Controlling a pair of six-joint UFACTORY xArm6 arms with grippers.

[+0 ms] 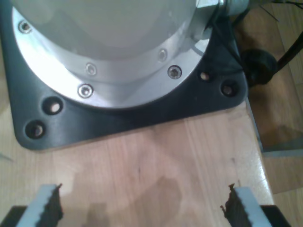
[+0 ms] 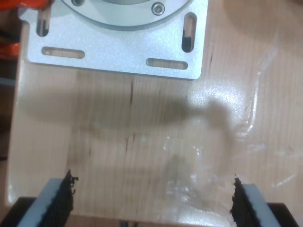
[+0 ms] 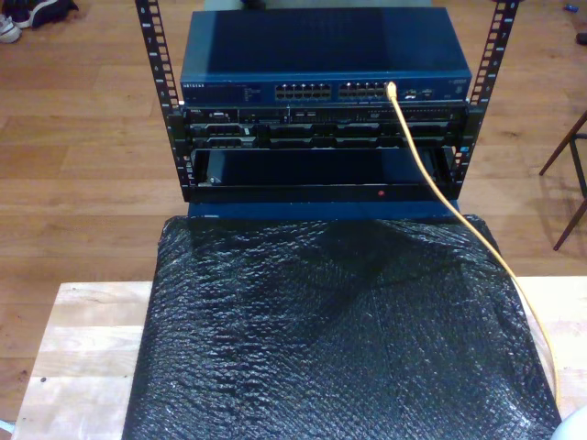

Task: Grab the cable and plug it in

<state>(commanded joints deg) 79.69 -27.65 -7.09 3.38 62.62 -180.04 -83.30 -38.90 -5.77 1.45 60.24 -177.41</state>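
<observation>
At switch (image 3: pixel 321 87) front | cable (image 3: pixel 431 179) plugged in | trails toward exterior view's lower right

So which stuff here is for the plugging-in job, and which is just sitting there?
For the job:
- long thin yellow-orange network cable, one end already in a port
- blue network switch with rows of ports, in the black rack

Just sitting there:
- crinkly black plastic sheet
- pale wooden table
- black arm base plate
- silver slotted mounting plate

Blue network switch (image 3: pixel 321 57) above black bubble-wrap sheet (image 3: pixel 335 339).
</observation>
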